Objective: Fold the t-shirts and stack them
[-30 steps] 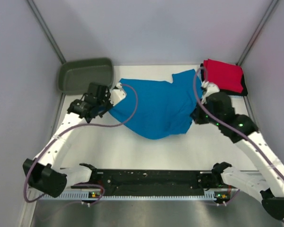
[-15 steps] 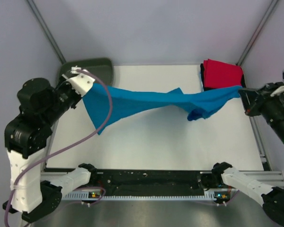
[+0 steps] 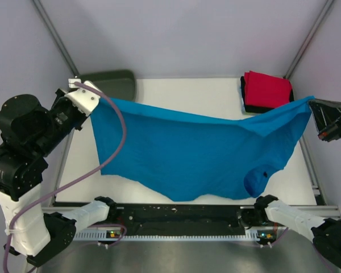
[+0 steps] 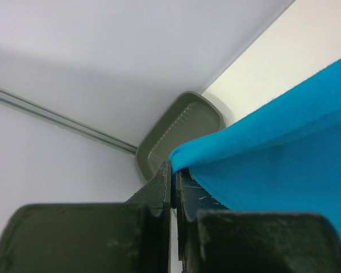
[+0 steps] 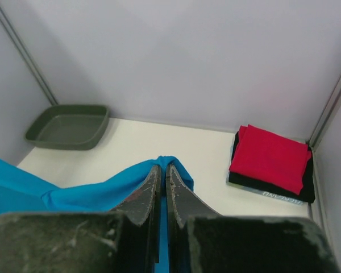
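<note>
The turquoise-blue t-shirt (image 3: 187,153) hangs spread wide in the air above the white surface (image 3: 182,94), stretched between the two arms like a sheet on a line. The left pincer (image 4: 173,170) is raised at the far left, just beside the olive-green tub (image 3: 111,82), with its fingers pressed together on one corner of the cloth; the wrist view shows the blue edge nipped between the dark tips. The right pincer (image 5: 162,170) is raised at the far right edge of the cell, its fingers likewise squeezed onto a bunched corner of the same shirt. The upper edge of the cloth runs nearly taut from one grip to the other, dipping a little toward the middle. The body of the shirt drapes down toward the near edge, its lower hem curving close to the black base rail; whether that hem touches the surface cannot be told. A short sleeve (image 3: 256,179) dangles at the lower right, its opening showing dark. In the far right corner of the surface a folded red t-shirt (image 3: 267,90) lies on top of a folded black t-shirt (image 5: 273,190), well apart from the tub in the far left corner.
</note>
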Robot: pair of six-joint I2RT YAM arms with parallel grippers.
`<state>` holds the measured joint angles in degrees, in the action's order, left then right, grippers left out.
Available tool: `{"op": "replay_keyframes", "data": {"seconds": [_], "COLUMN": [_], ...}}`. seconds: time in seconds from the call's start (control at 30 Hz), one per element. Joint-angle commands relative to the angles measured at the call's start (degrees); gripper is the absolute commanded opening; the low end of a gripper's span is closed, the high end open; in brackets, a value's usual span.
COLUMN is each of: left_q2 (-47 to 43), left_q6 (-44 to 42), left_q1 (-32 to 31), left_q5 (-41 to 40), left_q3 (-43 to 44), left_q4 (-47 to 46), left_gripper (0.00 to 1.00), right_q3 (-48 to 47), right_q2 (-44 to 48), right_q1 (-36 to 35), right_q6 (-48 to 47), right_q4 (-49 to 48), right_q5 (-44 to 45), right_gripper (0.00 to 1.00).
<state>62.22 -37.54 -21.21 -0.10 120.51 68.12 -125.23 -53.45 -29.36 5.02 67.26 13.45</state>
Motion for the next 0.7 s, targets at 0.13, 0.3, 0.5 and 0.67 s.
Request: {"op": "replay_keyframes", "data": {"seconds": [0.13,0.3,0.5,0.67], "left_q2": [-1.2,-4.9,-10.3,-14.7], "left_q6": [0.8,1.9,5.0,5.1], "left_q1": [-0.1,-0.1,-0.1,0.2], "left_q5": [2.1,5.4,12.5,16.4], "left_q3": [-1.0,-3.9,-4.1,-4.7], "left_q4": [-1.3,-0.2,3.6,5.6], "left_gripper": [0.0,0.0,0.0,0.0], "right_q3": [-5.9,-8.0,-10.9,-14.6], "right_q2": [-2.2,-1.0,-0.5,1.4], "right_q1": [0.4,0.4,0.4,0.4], "right_q6": [-4.5,-3.3,-1.5,-0.4], "right_q4": [-1.3,0.1,1.7,2.0], "right_q5": [4.0,-0.7,-6.2,-8.7], "right_gripper": [0.0,0.0,0.0,0.0]}}
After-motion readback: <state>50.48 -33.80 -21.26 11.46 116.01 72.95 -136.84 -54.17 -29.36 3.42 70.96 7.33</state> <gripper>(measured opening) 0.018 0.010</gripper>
